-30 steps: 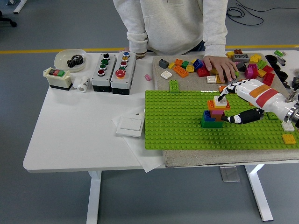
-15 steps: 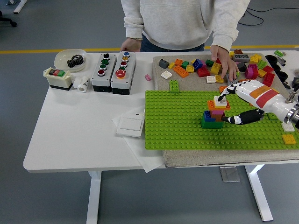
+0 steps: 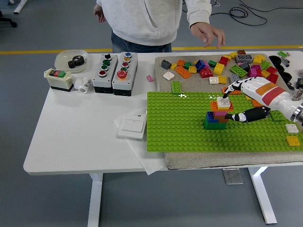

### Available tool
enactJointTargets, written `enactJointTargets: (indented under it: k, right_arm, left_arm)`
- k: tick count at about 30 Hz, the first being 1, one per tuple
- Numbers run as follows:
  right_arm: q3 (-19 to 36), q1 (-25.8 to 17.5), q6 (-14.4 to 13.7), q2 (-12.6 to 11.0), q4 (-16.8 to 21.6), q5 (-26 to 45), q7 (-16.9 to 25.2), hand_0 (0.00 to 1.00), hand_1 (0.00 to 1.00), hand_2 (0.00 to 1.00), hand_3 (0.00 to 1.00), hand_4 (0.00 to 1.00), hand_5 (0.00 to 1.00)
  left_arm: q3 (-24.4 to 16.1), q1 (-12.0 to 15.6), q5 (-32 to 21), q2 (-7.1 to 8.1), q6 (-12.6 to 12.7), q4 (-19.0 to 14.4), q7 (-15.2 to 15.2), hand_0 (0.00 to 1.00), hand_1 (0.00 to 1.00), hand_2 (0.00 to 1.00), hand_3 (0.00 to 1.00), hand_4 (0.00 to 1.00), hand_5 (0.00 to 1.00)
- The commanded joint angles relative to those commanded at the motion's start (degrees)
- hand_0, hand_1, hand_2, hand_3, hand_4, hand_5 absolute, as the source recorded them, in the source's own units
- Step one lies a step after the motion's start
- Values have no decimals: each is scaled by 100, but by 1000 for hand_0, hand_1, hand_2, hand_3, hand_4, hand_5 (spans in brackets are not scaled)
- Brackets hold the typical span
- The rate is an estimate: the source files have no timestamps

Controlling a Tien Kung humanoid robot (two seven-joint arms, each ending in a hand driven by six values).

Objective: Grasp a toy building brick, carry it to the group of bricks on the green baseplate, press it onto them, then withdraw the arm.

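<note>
- Right now the right hand [image 3: 241, 101] reaches in from the right edge over the green baseplate [image 3: 180, 127], and it is the only robot hand in view.
- Its fingers sit spread: an upper fingertip [image 3: 227, 93] rests at the top of the white brick [image 3: 222, 100], while the black thumb [image 3: 239, 116] points left lower down, just beside the stack's right flank. That reads as pressing, not clamping.
- The white brick crowns the brick stack [image 3: 217, 115], with orange, pink, blue and green pieces below it, standing upright near the middle of the baseplate.
- The key relation: the stack lies directly left of the hand, at its fingertips, and the forearm runs back to the right. A clean exit, I'd judge, is straight back rightward, lifting the upper finger first so nothing tips.
- Loose bricks [image 3: 208, 68] lie scattered on the mat beyond, and a person's hand [image 3: 208, 34] hangs above the far edge, touching nothing.
</note>
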Motion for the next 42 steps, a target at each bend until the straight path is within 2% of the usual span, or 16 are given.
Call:
enactJointTargets:
  k: [42]
  right_arm:
    - [-31, -92, 24, 31, -171, -60, -15, 684, 672, 718, 633, 880, 494]
  left_arm:
    - [47, -8, 0, -2, -6, -4, -9, 822, 806, 810, 606, 684, 594]
